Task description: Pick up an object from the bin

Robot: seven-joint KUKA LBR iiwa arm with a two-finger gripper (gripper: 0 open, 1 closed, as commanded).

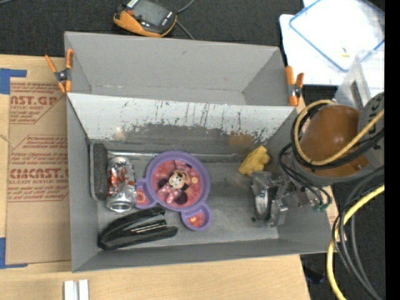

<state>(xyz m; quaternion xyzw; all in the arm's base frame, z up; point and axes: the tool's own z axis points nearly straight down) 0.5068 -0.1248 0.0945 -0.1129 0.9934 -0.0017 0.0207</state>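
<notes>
Grey bin floor looks bare around the jaws; whether they are apart or together, I cannot tell. 1 yellow lump lies just beyond them, toward the back wall. Closing here risks grabbing nothing, or shoving the lump away.

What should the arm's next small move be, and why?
Probably a nudge toward the far wall, over the yellow lump: the gripper is above bare bin floor, just on the lump's near side. The purple bowl, crushed can and black stapler lie farther left.
</notes>
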